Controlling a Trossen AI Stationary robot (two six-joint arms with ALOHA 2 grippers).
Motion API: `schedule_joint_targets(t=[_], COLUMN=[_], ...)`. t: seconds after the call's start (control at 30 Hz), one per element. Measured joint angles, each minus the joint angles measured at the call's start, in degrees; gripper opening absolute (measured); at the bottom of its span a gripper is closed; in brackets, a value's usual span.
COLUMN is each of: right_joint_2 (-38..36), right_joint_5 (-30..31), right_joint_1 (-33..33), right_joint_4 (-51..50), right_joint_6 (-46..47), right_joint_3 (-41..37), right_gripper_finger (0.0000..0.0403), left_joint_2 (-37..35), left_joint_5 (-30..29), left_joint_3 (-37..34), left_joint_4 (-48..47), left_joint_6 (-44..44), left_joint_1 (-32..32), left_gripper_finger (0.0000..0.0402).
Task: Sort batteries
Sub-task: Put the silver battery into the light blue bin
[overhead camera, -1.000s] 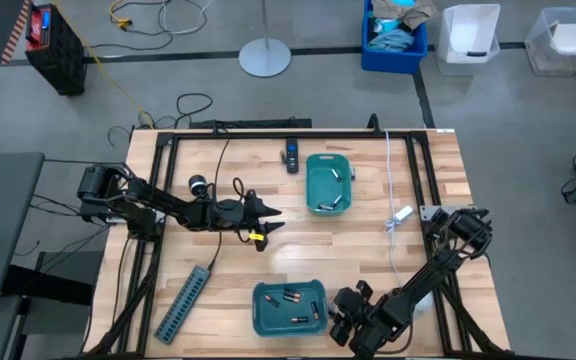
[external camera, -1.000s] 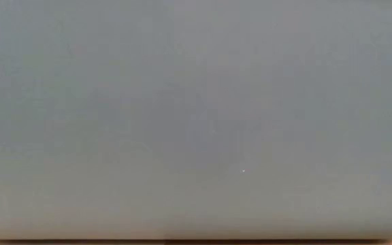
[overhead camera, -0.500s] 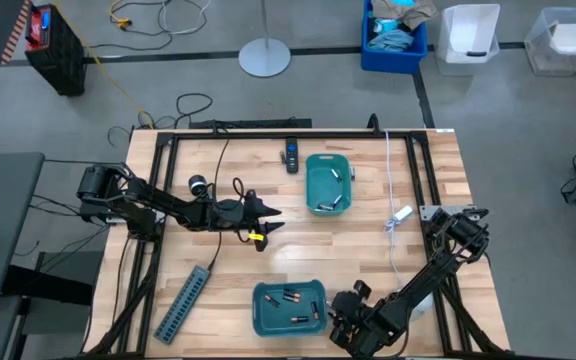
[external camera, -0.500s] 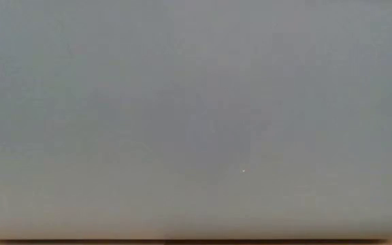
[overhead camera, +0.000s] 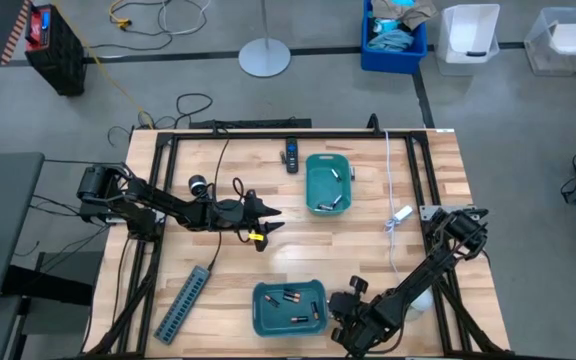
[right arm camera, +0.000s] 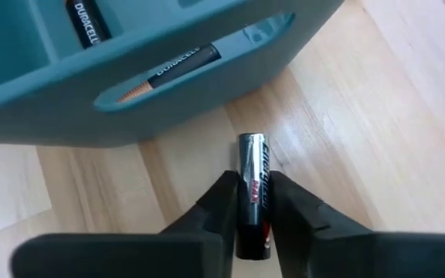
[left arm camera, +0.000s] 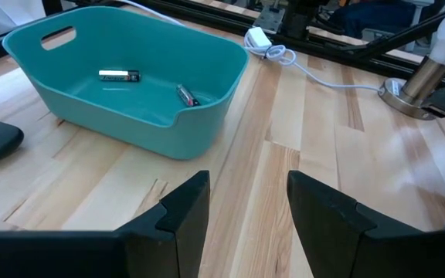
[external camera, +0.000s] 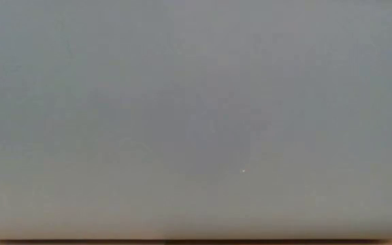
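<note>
The right gripper [right arm camera: 251, 224] pinched a battery [right arm camera: 252, 185] beside the near teal bin [right arm camera: 130, 93] — the left gripper [left arm camera: 242, 205] waited, fingers spread, mid-table.

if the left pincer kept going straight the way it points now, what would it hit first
Probably the table top: in the left wrist view the teal bin sits ahead of the open left pincer, slightly to one side, with bare table directly between the fingers. Depth is unclear, so it might still graze the bin's near corner.
</note>
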Motion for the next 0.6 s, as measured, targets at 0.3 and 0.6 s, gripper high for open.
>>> schedule_joint_targets(t=[0.3,0.6], right_joint_2=[-0.08,-0.79], right_joint_5=[0.35,2.57], right_joint_1=[0.07,0.55], right_joint_4=[0.32,-0.08], right_joint_6=[-0.19,-0.16], right_joint_3=[-0.07,-0.15], right_gripper_finger=[0.0025,0.0018], left_joint_2=[0.00,0.00], left_joint_5=[0.00,0.00], left_joint_3=[0.00,0.00], left_joint_4=[0.00,-0.02], left_joint_6=[0.00,0.00], left_joint_1=[0.00,0.00], left_gripper_finger=[0.0169,0.0169])
